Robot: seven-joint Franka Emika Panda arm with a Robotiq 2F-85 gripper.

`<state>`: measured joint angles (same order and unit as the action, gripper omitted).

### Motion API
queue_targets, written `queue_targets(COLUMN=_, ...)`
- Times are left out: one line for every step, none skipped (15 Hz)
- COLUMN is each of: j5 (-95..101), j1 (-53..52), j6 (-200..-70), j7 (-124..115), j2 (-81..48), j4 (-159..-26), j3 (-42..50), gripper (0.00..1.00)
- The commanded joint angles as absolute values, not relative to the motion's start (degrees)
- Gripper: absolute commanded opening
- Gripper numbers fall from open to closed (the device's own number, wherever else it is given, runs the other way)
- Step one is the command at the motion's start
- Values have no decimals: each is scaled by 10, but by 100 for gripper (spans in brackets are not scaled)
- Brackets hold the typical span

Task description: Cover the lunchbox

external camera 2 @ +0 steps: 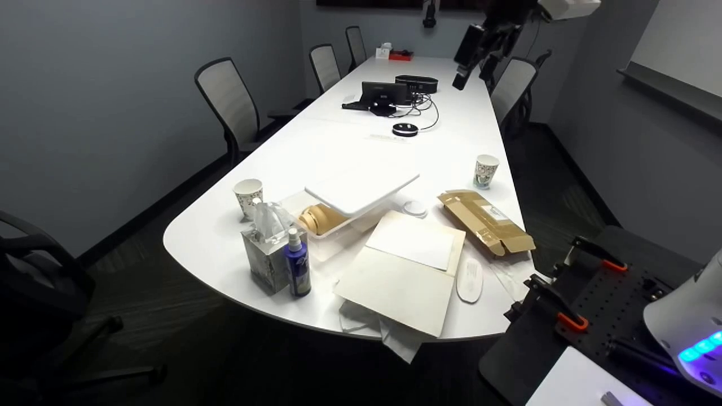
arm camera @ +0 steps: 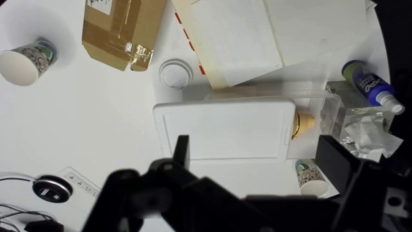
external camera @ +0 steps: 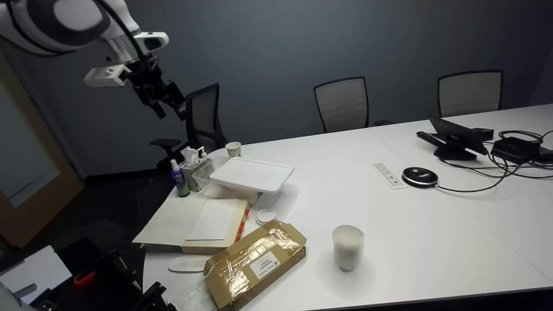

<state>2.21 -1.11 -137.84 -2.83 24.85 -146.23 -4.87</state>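
Observation:
The lunchbox shows as a translucent shallow box with a separate-looking white lid lying on it off to one side. In an exterior view, the box wall and lid show tan items inside the uncovered end. The lid's opposite end overhangs the box and stays above the table. In the wrist view, the lid lies below the jaws, with the box's open end at its right. My gripper is high above the table, open and empty, also seen in the wrist view.
A tissue box, blue spray bottle and paper cup stand by the box's open end. An open folder, round white lid and cardboard box lie beside it. Another cup stands farther off.

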Motion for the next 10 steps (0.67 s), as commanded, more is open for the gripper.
queue_targets(j5=59, j1=-6, j6=-1411, j7=-62, j2=99, j4=-1359, j3=-71, gripper=100)
queue_targets(j5=71, j1=-8, j6=-1420, j7=-72, j2=62, j4=-1332, j3=-75, gripper=100)
queue_targets(j5=73, j1=-14, j6=-1429, j7=-74, j2=25, j4=-1308, j3=-75, gripper=100)
queue_targets(j5=73, j1=-21, j6=-1437, j7=-72, j2=-13, j4=-1282, j3=-74, gripper=100)
queue_targets(j5=71, j1=-28, j6=-1444, j7=-72, j2=-50, j4=-1253, j3=-74, gripper=100)
queue_targets(j5=76, j1=-36, j6=-1447, j7=-74, j2=-86, j4=-1224, j3=-74, gripper=100)
queue_targets(j5=71, j1=-45, j6=-1451, j7=-69, j2=-121, j4=-1194, j3=-72, gripper=100)
queue_targets(j5=72, j1=-56, j6=-1454, j7=-70, j2=-156, j4=-1163, j3=-71, gripper=100)
queue_targets(j5=75, j1=-67, j6=-1451, j7=-71, j2=-191, j4=-1130, j3=-69, gripper=100)
queue_targets(j5=74, j1=-78, j6=-1448, j7=-69, j2=-226, j4=-1094, j3=-67, gripper=100)
